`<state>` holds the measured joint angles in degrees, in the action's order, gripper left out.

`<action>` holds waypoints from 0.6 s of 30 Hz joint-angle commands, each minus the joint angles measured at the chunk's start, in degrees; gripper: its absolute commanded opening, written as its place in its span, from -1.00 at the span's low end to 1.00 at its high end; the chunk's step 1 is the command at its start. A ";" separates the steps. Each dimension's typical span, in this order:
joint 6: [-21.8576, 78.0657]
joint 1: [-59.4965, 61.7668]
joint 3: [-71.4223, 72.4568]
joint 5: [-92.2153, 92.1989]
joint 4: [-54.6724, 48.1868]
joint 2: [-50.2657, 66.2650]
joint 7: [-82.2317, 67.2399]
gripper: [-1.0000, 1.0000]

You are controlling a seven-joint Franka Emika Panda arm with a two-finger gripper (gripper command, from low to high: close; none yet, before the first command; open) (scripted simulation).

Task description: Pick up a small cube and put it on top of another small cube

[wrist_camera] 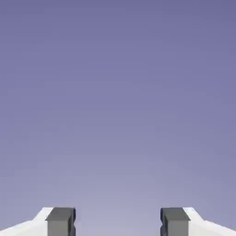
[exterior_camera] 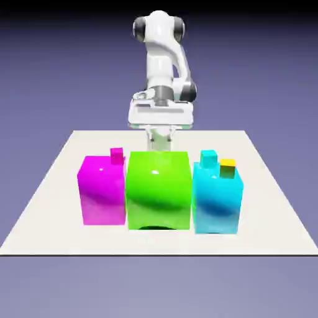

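Jaws (wrist_camera: 118, 221) stand well apart, empty — the hand view shows only backdrop. Small magenta cube (exterior_camera: 117, 155), small cyan cube (exterior_camera: 208, 158) and small yellow cube (exterior_camera: 228, 168) sit on top of large blocks on the worktop (exterior_camera: 273, 205). Risk: clipping the big green block (exterior_camera: 158, 189) on descent.

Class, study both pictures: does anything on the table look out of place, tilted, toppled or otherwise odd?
Nothing looks toppled or damaged. The magenta block, green block and cyan block stand upright in a row. One oddity: the hand is open, and its camera shows only the plain backdrop, no cube.
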<state>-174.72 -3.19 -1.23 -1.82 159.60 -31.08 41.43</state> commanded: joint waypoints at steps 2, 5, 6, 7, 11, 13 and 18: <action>-0.10 -4.16 -1.11 -0.76 -1.02 2.53 -4.39 0.00; -0.25 -10.38 -2.77 -1.90 -2.55 6.33 -10.97 0.00; -0.30 -12.46 -3.33 -2.28 -3.06 7.59 -13.17 0.00; -0.35 -14.54 -3.88 -2.66 -3.57 8.86 -15.36 0.00; -0.55 -22.84 -6.10 -4.18 -5.60 13.91 -24.14 0.00; -0.65 -27.00 -7.21 -4.94 -6.62 16.44 -28.52 0.00; -0.90 -37.38 -9.98 -6.84 -9.17 22.77 -39.50 0.00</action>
<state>-175.62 -40.55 -11.20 -8.65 150.43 -8.32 1.94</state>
